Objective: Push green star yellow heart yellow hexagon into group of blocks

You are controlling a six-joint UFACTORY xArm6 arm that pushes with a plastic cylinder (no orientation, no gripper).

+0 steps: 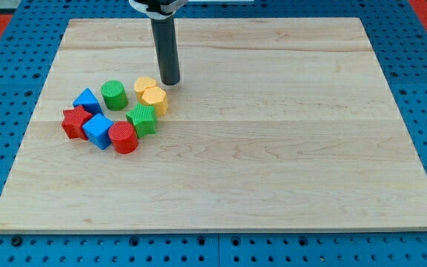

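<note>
red cylinder (pixel 123 138), blue cube (pixel 97 130), red star (pixel 75 122), blue triangle (pixel 87 99): the group, table (pixel 273 148) left. green star (pixel 141 119) touching red cylinder. green cylinder (pixel 113 95) behind. yellow heart (pixel 155 99), yellow hexagon (pixel 145 86) touching, just right. my tip (pixel 170 82) beside hexagon, upper right. no jaws; nothing held. advice: push slowly leftward, centred, avoiding scatter.

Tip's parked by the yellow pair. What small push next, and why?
Probably a short push toward the view's lower left. My tip sits just upper right of the yellow heart and yellow hexagon, which with the green star lie on the right edge of the group, near the green cylinder.
</note>
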